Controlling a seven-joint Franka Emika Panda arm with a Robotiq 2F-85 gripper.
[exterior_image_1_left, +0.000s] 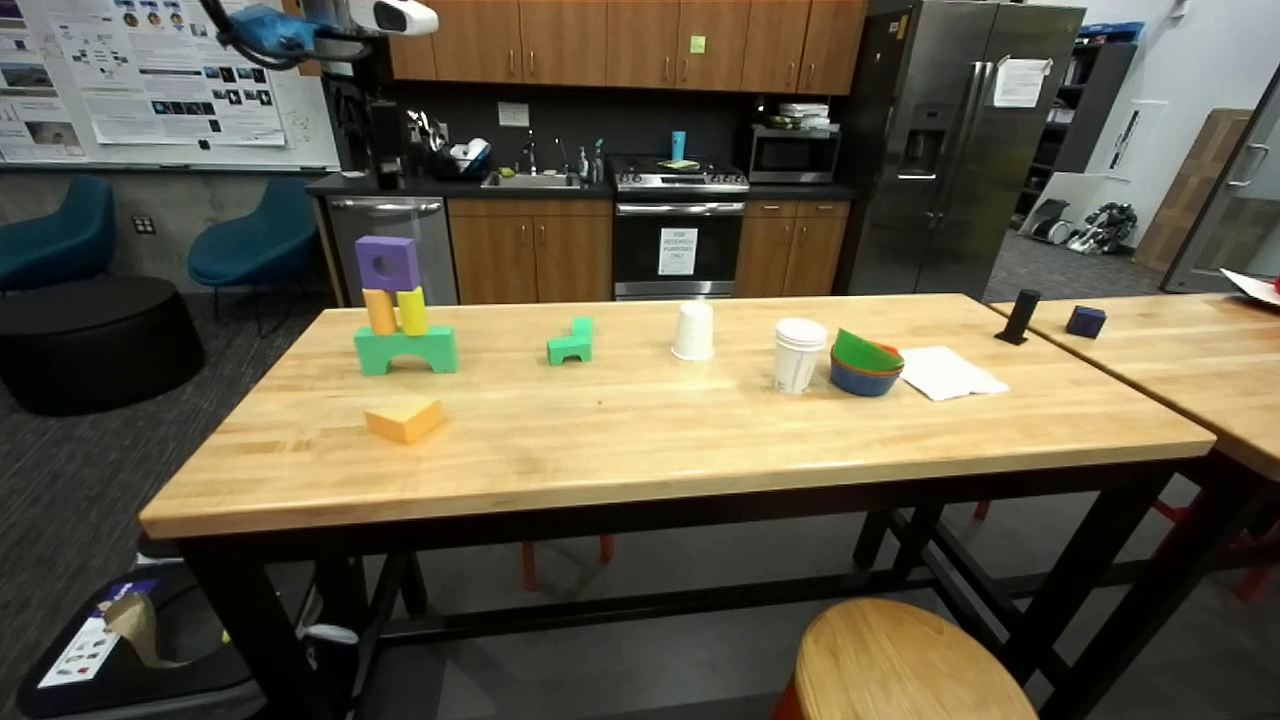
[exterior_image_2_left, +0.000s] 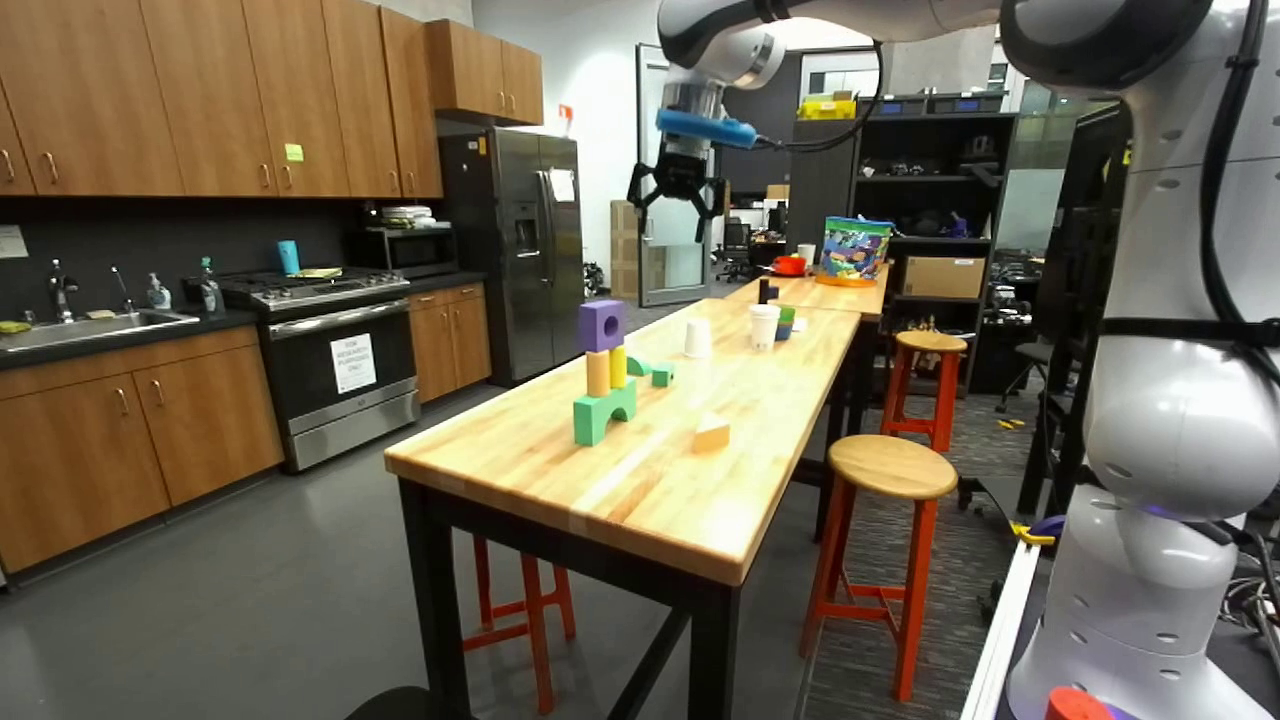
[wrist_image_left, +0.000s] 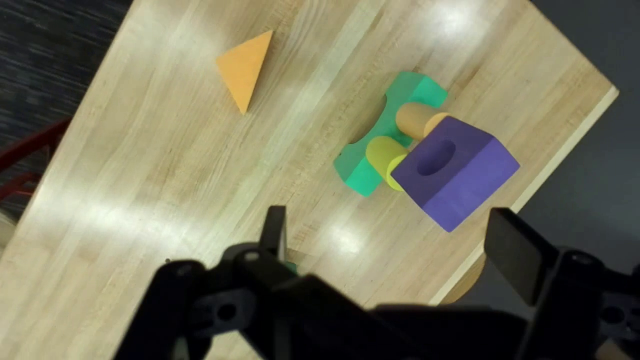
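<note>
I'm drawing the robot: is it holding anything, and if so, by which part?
Nothing is held: the gripper is open, and the purple block sits apart from it, atop the block tower.

A purple block (wrist_image_left: 455, 175), yellow cylinder (wrist_image_left: 384, 154), orange cylinder (wrist_image_left: 416, 120) and green arch (exterior_image_1_left: 405, 342) are showing plain, solid colours against the streaky blond grain of the bench (wrist_image_left: 200, 150). A triangular block (wrist_image_left: 245, 70) is showing orange; the end effector (wrist_image_left: 387, 222) is appearing black.

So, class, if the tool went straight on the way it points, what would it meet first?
Probably the table, beside the block tower; depth is unclear, so one side of the tool might first clip the purple block on top.
</note>
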